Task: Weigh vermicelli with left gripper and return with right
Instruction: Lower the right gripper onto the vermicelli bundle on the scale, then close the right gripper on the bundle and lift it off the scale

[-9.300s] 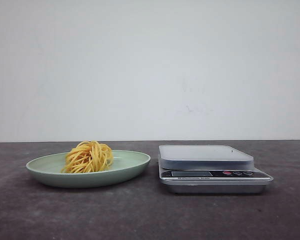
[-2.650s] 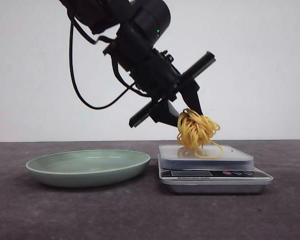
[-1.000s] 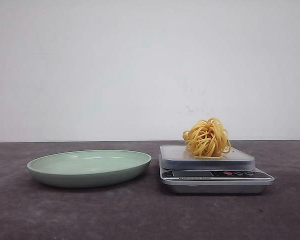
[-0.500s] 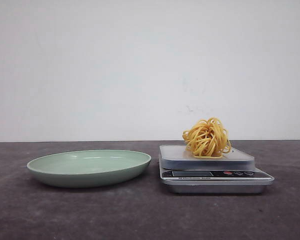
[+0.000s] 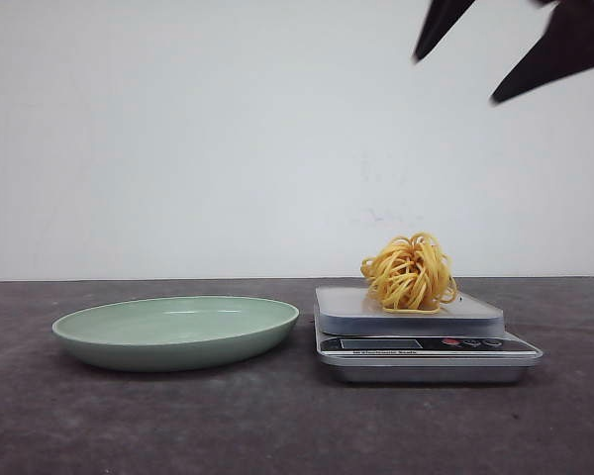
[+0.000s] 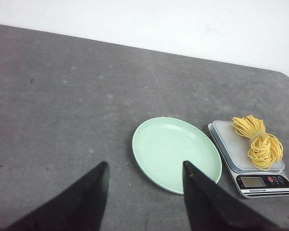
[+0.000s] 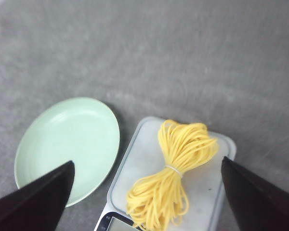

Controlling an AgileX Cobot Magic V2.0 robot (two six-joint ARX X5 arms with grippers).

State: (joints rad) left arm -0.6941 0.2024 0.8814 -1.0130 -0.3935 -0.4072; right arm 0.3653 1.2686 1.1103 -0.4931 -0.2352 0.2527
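Vermicelli: one yellow bundle of thin looped vermicelli strands [image 5: 410, 273], tied round the middle w/ a thin band, resting on platform of the silver digital kitchen scale [image 5: 423, 336], about at its middle.
Handling: prob. light, soft, springy; loose loops likely to snag or slip free, so no pinching at the ends.
Grip spot: best across the banded waist, seen clearly in right wrist view [image 7: 175, 172]; enough squeeze to hold strands, not crush.
Plate: one pale green shallow oval plate [image 5: 176, 332], nothing in it, just beside scale on the left, not touching as far as visible.
Right gripper: black, slim-fingered right gripper [image 7: 144, 192] high above scale, jaws wide apart, holding nothing; in front view only two tips at top right.
Left gripper: black two-fingered left gripper [image 6: 143, 192] well back from plate, jaws apart, nothing held.
Surface: dark grey surface [image 5: 277, 426].
Count: 1 bundle, 1 scale, 1 plate, 2 grippers.
Stage: weighing looks done; return to plate not yet begun.
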